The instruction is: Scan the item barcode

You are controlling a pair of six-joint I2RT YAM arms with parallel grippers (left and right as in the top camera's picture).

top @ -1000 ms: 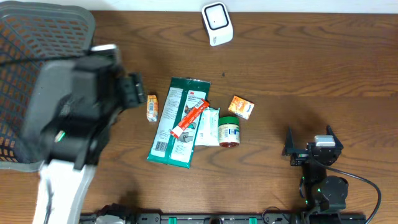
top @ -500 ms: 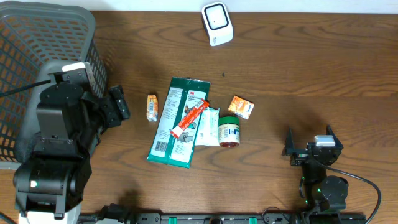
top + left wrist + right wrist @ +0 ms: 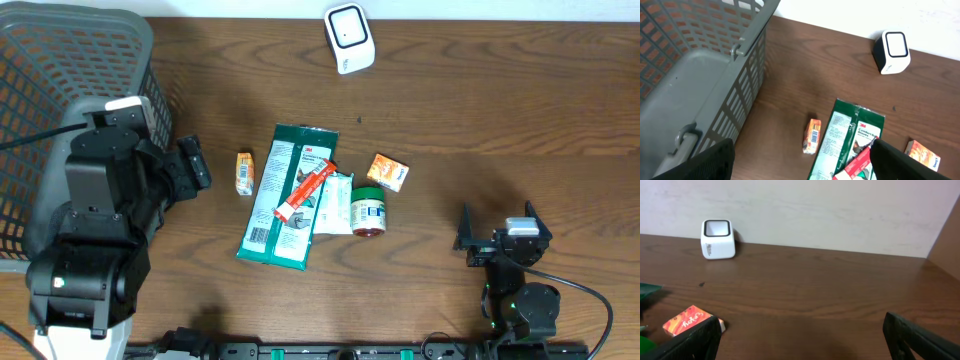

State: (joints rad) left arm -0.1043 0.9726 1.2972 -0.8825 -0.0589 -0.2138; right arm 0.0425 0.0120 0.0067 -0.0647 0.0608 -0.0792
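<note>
Several items lie at the table's middle: a small orange packet [image 3: 244, 172] with a barcode [image 3: 813, 135], a green pack [image 3: 290, 195] with a red stick [image 3: 303, 190] across it, a white packet [image 3: 335, 203], a green-lidded jar [image 3: 367, 211] and an orange box [image 3: 388, 172]. The white scanner [image 3: 349, 38] stands at the far edge [image 3: 891, 51]. My left gripper [image 3: 192, 166] hovers open and empty just left of the orange packet [image 3: 800, 170]. Near the front right, my right gripper [image 3: 497, 240] stands open and empty [image 3: 802, 342].
A grey mesh basket [image 3: 60, 80] fills the far left corner, close beside my left arm [image 3: 690, 65]. In the right wrist view the orange box [image 3: 687, 320] sits by the left finger and the scanner [image 3: 718, 239] stands against the back wall.
My left arm has drawn back to the left, away from the orange packet, and has since settled. The right arm and the items have not moved.
</note>
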